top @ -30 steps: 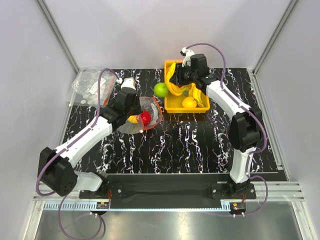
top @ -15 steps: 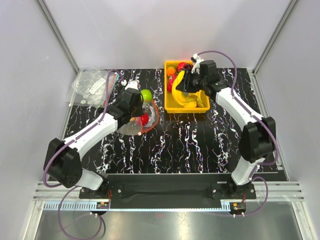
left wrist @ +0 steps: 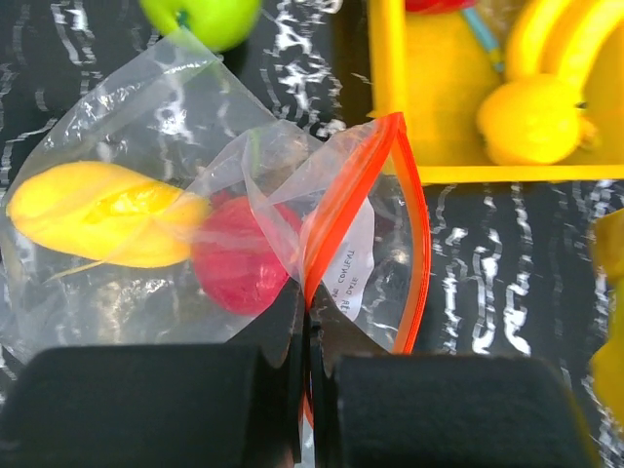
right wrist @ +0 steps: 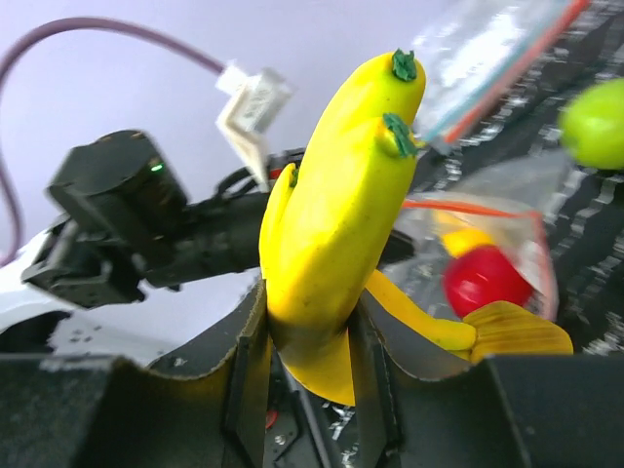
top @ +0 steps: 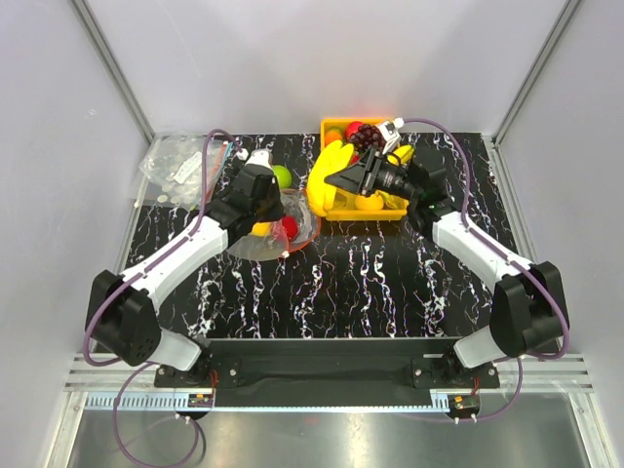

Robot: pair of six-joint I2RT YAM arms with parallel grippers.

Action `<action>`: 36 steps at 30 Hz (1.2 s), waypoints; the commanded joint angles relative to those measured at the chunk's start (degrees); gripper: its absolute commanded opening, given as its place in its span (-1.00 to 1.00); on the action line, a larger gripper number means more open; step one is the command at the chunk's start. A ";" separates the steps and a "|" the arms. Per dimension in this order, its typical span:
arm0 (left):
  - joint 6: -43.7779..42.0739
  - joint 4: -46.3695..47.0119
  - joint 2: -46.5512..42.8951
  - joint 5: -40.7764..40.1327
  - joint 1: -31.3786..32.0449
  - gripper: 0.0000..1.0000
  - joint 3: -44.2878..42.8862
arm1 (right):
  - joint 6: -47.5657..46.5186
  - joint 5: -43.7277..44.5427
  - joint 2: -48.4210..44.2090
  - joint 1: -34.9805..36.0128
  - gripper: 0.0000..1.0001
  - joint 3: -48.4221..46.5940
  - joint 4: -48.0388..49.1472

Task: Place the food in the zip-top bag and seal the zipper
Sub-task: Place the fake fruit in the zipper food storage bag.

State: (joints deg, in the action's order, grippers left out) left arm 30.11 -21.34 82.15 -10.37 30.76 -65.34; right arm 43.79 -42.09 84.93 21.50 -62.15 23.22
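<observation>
Far off to the left of our left gripper lies a pile of clear packets with white labels (top: pixel 178 166). Our left gripper (left wrist: pixel 308 361) has its black fingers pressed together on the mouth edge of the clear, crinkly zip-top bag (left wrist: pixel 127 117). They pinch the thin red-orange zipper strip (left wrist: pixel 346 200), whose two sides gape apart just ahead of the fingertips. Inside the bag, ahead and to the left of this gripper, we see a yellow oblong fruit (left wrist: pixel 97 214) touching a round red fruit (left wrist: pixel 239 268). A round green fruit (left wrist: pixel 200 15) sits on the black marbled table (left wrist: pixel 487 263) just past the bag's far corner. Ahead and to the right stands the yellow plastic tray (left wrist: pixel 388 88), with a yellow lemon (left wrist: pixel 531 122) in it. Our right gripper (right wrist: pixel 310 375) is clamped on a bunch of yellow toy bananas (right wrist: pixel 336 214) with green tips, held up clear of the table between tray and bag, the open bag mouth just beyond the bananas' tips.
</observation>
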 commanded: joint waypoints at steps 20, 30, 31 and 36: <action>8.56 5.42 -12.19 14.85 -0.09 -1.00 -6.47 | 24.40 7.18 -1.08 8.56 -0.42 14.86 38.49; 10.32 8.51 -9.38 18.90 0.61 -1.00 -5.06 | 28.80 15.28 -3.10 12.87 -0.44 17.94 29.80; 10.41 8.77 -9.46 18.64 0.87 -1.00 -4.89 | 28.81 14.93 -2.66 12.96 -0.43 17.59 28.73; 10.15 8.07 -9.73 18.19 1.14 -1.00 -4.97 | 22.94 17.29 -4.24 14.27 -0.44 16.80 19.98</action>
State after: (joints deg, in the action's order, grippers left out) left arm 39.33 -16.78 72.73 5.19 30.79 -69.80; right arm 69.82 -28.91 83.83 34.22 -44.01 48.69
